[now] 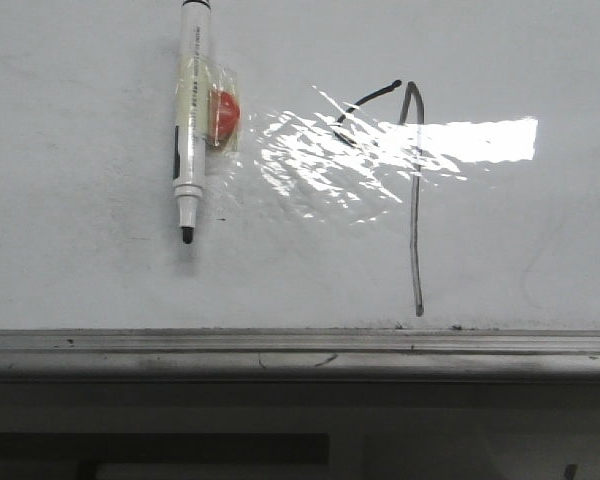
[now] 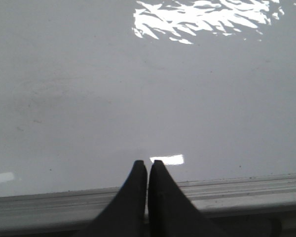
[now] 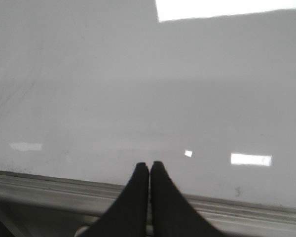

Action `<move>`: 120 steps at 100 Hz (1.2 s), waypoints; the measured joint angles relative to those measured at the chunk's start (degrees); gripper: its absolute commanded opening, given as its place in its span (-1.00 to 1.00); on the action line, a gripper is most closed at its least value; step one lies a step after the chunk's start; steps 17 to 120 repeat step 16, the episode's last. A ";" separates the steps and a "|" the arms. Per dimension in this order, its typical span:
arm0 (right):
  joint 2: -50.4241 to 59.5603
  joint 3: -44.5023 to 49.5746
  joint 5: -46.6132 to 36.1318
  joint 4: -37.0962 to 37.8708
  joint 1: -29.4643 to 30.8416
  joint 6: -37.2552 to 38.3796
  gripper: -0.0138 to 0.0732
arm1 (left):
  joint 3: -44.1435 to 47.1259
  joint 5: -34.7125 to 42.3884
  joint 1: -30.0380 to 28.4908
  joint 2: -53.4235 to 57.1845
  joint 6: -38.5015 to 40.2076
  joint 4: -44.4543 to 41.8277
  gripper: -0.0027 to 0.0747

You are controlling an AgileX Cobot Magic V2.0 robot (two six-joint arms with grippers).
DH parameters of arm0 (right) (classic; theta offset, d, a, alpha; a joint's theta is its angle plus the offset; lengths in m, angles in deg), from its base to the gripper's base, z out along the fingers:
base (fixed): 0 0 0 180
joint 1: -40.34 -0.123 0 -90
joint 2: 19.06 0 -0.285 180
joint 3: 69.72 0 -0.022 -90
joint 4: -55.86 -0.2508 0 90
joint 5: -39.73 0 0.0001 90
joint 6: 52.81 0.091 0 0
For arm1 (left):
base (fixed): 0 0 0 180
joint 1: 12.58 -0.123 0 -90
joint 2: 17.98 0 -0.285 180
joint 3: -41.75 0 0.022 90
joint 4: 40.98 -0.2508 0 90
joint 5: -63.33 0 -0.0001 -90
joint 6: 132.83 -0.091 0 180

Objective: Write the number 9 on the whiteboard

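1. Marker [image 1: 188, 120] lies on the whiteboard [image 1: 90, 270], uncapped, tip toward the ledge [image 1: 280, 345], with clear tape and a red piece just beside its barrel. Nothing holds it.

2. Number 9 [image 1: 412, 190] sits to the marker's right, partly under the glare: a long near-vertical stroke that ends just above the ledge, and a short curved stroke at its top that does not close. It is well apart from the marker.

3. Left gripper [image 2: 147, 164] has its jaws together on nothing, tips over the board's lower part near the ledge. Right gripper [image 3: 149, 165] is the same: jaws together, empty, just above the ledge. Neither shows in the front view.

4. Step in hand, as I judge it: writing looks paused or finished, with the pen set down and both arms drawn low. The digit reads as a rough 9 whose loop is open.

5. If the loop is to be closed, the next move calls for parting one gripper's jaws, taking the marker by the barrel clear of the tape, and bringing the tip to the curved stroke's free end. Glare there may hide the line.
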 measured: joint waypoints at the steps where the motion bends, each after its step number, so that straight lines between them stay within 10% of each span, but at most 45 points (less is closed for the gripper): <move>1: 0.00 0.00 0.00 0.00 0.00 0.00 -0.80 | 0.00 0.00 0.00 0.00 0.00 -0.01 -0.98; 120: 0.00 0.00 0.00 0.00 0.00 0.00 -0.80 | 0.00 0.00 0.00 0.00 0.00 -0.01 -0.98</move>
